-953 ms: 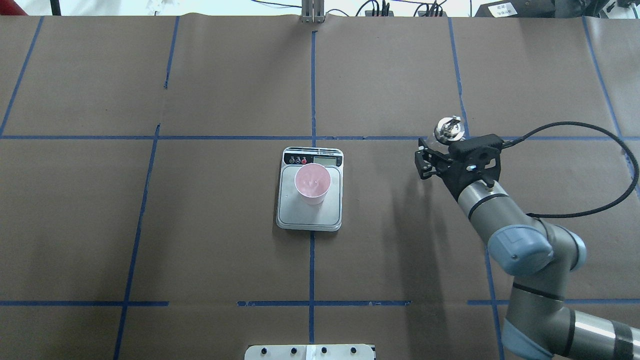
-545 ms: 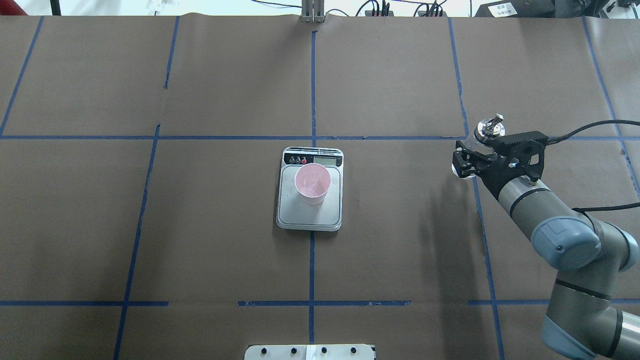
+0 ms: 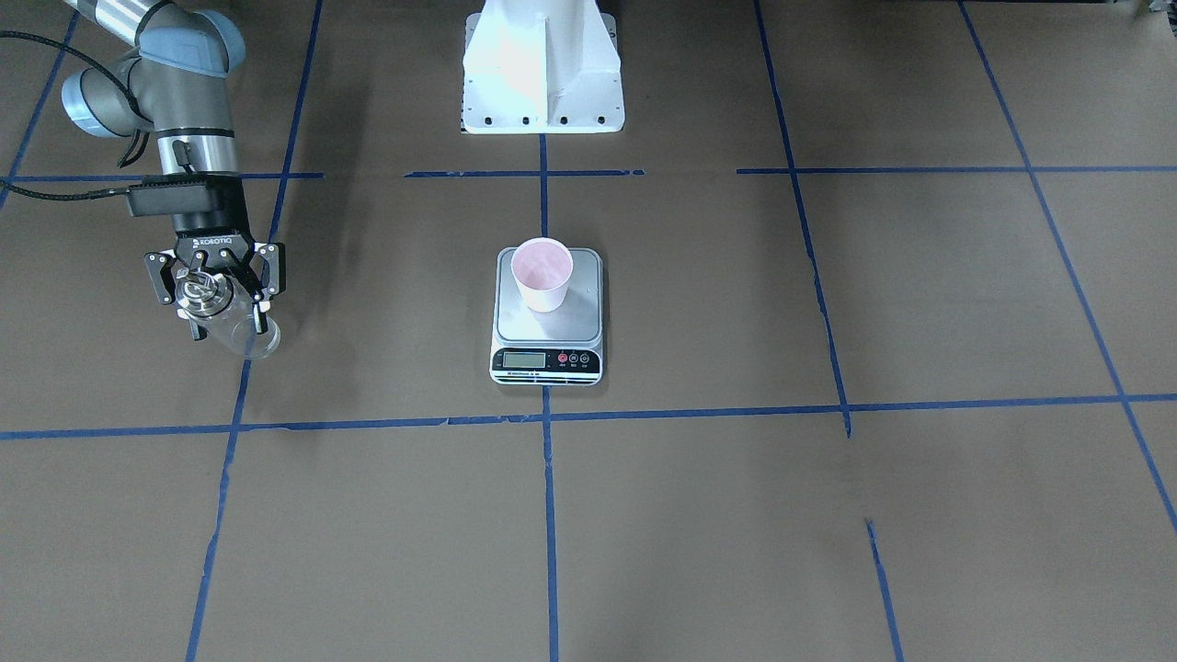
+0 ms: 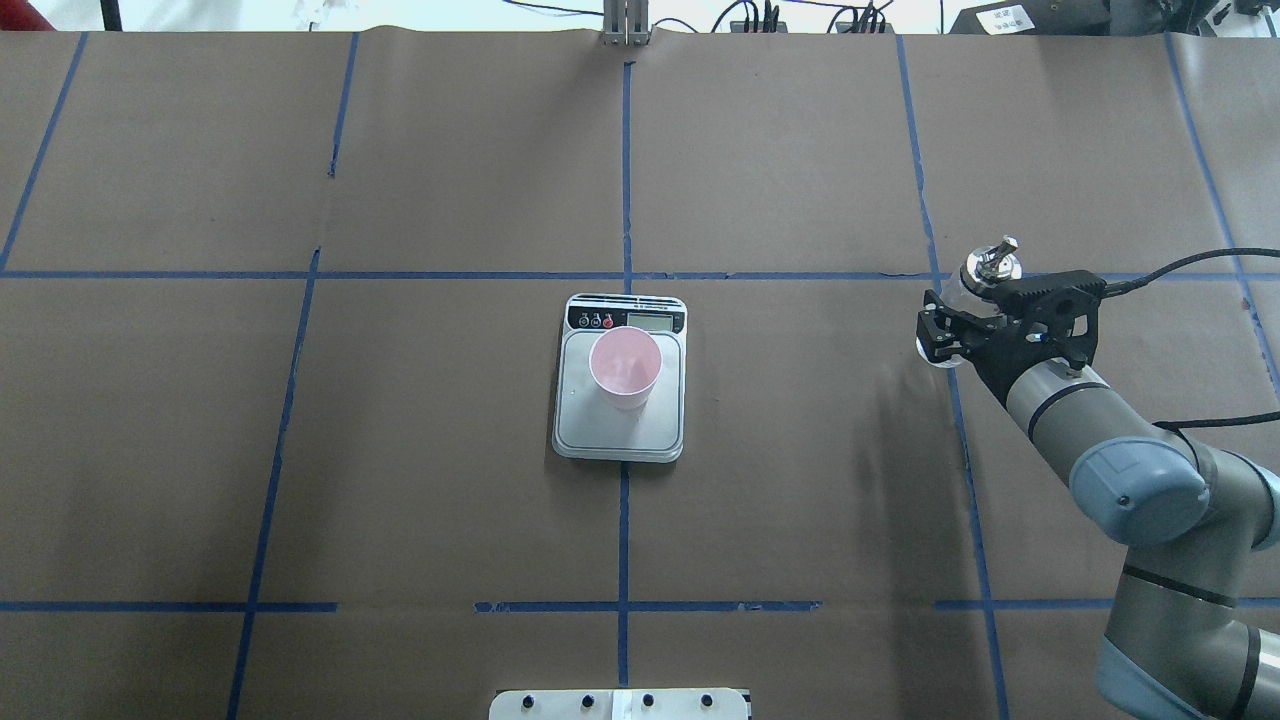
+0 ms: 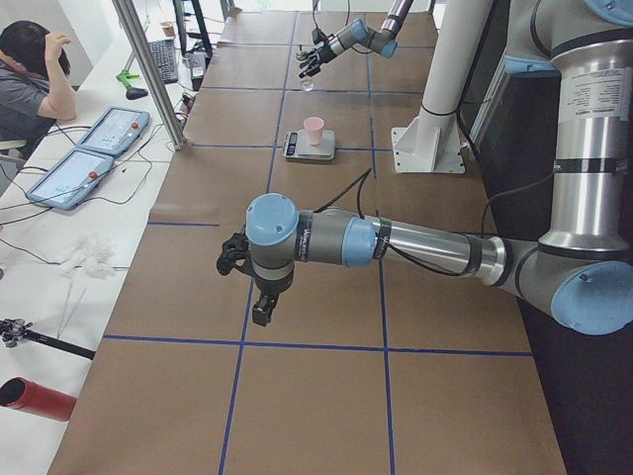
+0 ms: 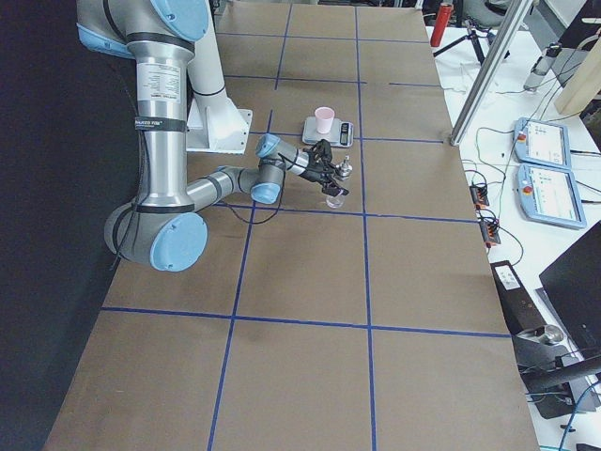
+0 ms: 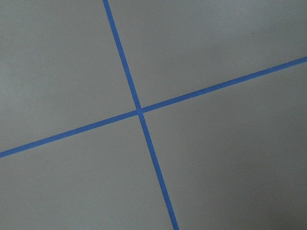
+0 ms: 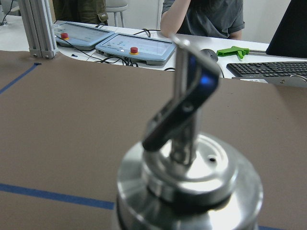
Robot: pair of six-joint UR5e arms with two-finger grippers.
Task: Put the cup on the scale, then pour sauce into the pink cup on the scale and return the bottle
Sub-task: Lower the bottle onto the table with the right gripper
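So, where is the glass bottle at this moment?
In the overhead view the bottle is far to the right of the scale, held in the right pincer, close to a blue tape line.

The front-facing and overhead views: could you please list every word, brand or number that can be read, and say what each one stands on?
"ROBOTIQ": white letters on the black body of the right hand, which holds the glass bottle.
Kitchen scale: the display digits and the button labels are too small to read.
White label at the overhead view's top right edge: blurred, unreadable.
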